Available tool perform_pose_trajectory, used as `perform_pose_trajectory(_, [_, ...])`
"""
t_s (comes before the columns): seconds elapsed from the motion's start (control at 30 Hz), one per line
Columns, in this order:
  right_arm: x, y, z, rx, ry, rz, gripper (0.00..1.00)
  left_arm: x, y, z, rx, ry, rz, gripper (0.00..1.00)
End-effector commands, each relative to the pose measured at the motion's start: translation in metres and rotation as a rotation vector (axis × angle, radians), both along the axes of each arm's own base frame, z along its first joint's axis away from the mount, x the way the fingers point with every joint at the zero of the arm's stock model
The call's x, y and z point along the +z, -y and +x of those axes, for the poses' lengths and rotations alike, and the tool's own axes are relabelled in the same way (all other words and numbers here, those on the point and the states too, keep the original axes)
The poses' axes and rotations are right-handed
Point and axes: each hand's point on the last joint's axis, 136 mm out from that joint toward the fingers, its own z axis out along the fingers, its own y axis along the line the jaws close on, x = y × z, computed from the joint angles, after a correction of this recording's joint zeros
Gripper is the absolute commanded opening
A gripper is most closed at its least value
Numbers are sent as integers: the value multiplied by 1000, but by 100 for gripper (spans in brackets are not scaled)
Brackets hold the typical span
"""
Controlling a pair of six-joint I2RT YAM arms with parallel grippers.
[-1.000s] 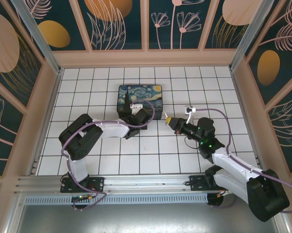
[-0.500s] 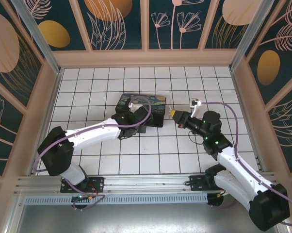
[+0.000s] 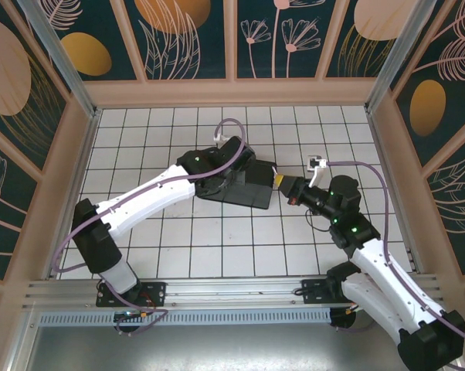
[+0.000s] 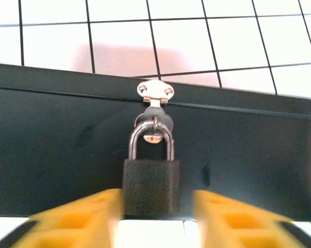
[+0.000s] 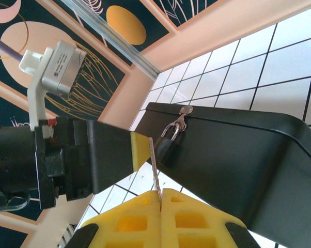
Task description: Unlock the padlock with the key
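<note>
The padlock (image 4: 151, 186), a dark body with a silvery shackle, hangs from the hasp (image 4: 155, 93) of the black box (image 4: 52, 155). My left gripper (image 4: 156, 196) is open around it. The left yellow finger (image 4: 78, 222) lies against the padlock's side and the right finger (image 4: 238, 222) stands a little apart. My right gripper (image 5: 160, 194) is shut on the key (image 5: 154, 165), whose thin blade points up toward the padlock (image 5: 167, 145), just short of it. In the top view the left gripper (image 3: 256, 174) reaches over the tilted box (image 3: 240, 189), with the right gripper (image 3: 282, 182) at the box's right end.
A yellow finger (image 5: 140, 150) of the left gripper and its black body (image 5: 93, 160) stand right beside the key. White tiled floor (image 3: 217, 247) lies in front of the box. Peach walls (image 3: 232, 91) enclose the area.
The left arm stretched forward and right, tipping the box so its painted lid faces away. Its jaws opened wider around the padlock. The right gripper shifted slightly right with the key.
</note>
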Motion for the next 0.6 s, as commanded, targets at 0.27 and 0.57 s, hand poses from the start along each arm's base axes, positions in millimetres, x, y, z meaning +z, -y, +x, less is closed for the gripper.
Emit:
perform_pose_trajectory(0.27, [-3,-19,-25,89,-48,78,0,55,-50,69,9,148,-59,67])
perform_pose_trajectory(0.57, [-29,-64,-45,145,-146,90,0,-22,-111,154,25,88,-73,64])
